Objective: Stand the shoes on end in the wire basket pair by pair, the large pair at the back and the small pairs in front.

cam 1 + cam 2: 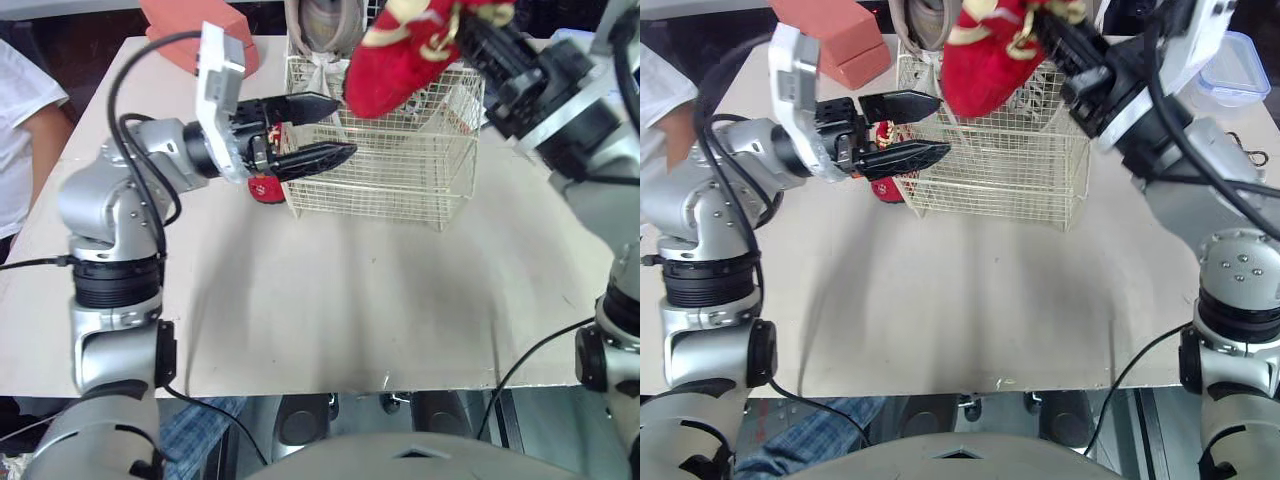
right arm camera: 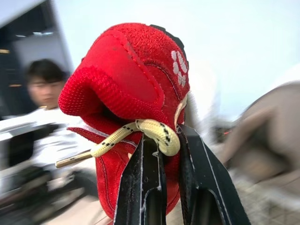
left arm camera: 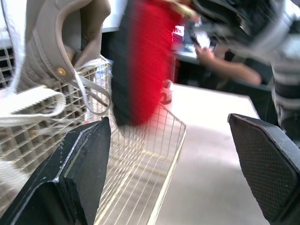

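Red knit shoe (image 2: 131, 89), cream-laced, pinched in right fingers (image 2: 143, 187); left fingers (image 3: 70, 173) spread wide.

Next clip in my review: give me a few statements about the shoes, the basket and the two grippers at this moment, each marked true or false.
1. The right gripper holds a red shoe over the wire basket. True.
2. The left gripper has its jaws shut on the basket's rim. False: the jaws are open and hold nothing, beside the basket's left front corner.
3. A second red shoe lies on the table at the basket's left side. True.
4. The large beige shoe lies on the table in front of the basket. False: it stands at the back of the basket.
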### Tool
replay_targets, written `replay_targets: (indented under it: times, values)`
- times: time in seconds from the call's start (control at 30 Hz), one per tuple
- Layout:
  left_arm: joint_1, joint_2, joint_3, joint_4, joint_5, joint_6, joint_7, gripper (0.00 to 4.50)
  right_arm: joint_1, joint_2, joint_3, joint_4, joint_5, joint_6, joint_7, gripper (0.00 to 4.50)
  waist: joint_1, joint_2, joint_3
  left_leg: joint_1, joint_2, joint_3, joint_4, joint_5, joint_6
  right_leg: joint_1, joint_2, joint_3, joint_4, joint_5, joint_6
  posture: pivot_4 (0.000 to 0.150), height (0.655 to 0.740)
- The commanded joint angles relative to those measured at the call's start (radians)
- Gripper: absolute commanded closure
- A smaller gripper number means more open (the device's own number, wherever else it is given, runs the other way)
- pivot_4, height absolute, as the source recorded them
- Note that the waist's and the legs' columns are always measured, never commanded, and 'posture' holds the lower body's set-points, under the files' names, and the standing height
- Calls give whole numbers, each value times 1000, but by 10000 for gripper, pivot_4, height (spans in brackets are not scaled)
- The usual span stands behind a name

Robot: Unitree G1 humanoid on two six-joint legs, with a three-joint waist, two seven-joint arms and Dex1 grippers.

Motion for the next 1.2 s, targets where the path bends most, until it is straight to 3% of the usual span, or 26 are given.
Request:
replay_targets:
  times: [0.03,0.27,0.57,0.7,0.73,0.9,1.07,1.2]
  values:
    - [-18,46,1,-71,20,-11,2,1954,-32,-58,-4,11,-132,11,18,45000,1,0,0,0,0,0,0,0,0,0,0,0,0,0,0,1500,6860]
    - [-29,67,-15,-100,18,4,6,1954,24,-164,117,27,-347,146,57,45000,-2,0,0,0,0,0,-1,0,0,0,0,0,0,0,0,1500,6860]
    - [-34,78,-31,-98,36,13,18,1954,58,-100,167,97,-446,333,63,45000,1,0,0,0,0,0,0,0,0,0,0,0,-1,0,0,1500,6860]
    - [-31,87,-24,-98,36,15,16,0,71,-99,163,112,-500,323,102,31436,0,-1,-1,0,0,-1,0,0,0,0,0,0,-1,0,1,1500,6860]
    - [-25,92,-21,-98,39,13,15,0,69,-93,149,108,-500,324,110,24342,0,-2,-1,0,0,-1,0,0,0,1,0,0,-1,-1,1,1500,6860]
    - [-6,120,20,-79,31,10,19,0,46,-112,56,67,-459,344,183,2395,0,-2,-1,0,0,-1,1,0,0,1,-1,0,0,-1,2,1500,6860]
    - [34,158,88,-13,29,-4,5,0,53,-184,-49,16,-358,384,342,1094,-2,-1,-1,0,0,-1,-1,0,0,0,0,0,-1,0,0,1500,6860]
    - [40,134,142,147,71,-72,44,0,65,-204,-110,-21,-259,341,494,1094,-3,-1,-1,0,0,0,-3,0,0,0,0,0,-1,0,0,1500,6860]
